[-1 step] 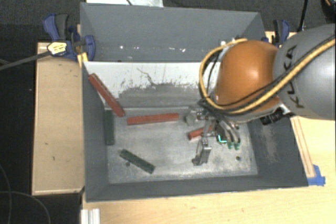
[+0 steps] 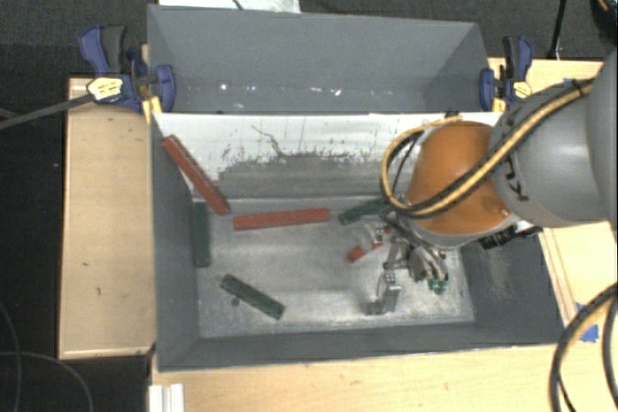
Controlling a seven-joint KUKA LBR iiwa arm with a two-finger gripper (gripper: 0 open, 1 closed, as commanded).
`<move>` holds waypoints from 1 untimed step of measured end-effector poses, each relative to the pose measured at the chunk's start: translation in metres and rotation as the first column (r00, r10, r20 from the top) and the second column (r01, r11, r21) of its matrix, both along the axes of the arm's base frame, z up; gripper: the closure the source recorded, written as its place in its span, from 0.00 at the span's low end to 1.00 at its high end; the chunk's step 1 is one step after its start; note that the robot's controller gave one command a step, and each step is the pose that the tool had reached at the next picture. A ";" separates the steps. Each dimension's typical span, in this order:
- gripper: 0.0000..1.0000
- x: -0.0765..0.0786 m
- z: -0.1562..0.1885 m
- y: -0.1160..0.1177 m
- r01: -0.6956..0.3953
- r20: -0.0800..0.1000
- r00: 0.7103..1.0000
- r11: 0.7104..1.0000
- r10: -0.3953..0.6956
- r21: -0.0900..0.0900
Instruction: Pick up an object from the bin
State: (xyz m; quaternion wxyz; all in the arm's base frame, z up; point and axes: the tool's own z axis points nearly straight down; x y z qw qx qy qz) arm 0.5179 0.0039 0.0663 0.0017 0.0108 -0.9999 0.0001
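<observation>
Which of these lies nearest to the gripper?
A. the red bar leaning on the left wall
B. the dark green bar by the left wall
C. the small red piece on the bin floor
C: the small red piece lies close beside the gripper, on its left.

The gripper (image 2: 384,292) hangs low over the lower right of the grey metal bin (image 2: 319,63), near a short red stick (image 2: 358,254). A long flat red bar (image 2: 281,219) and a dark green bar (image 2: 251,296) lie further left.
</observation>
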 end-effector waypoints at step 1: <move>0.00 0.063 0.005 0.021 -0.074 0.010 0.997 0.997 0.074 0.001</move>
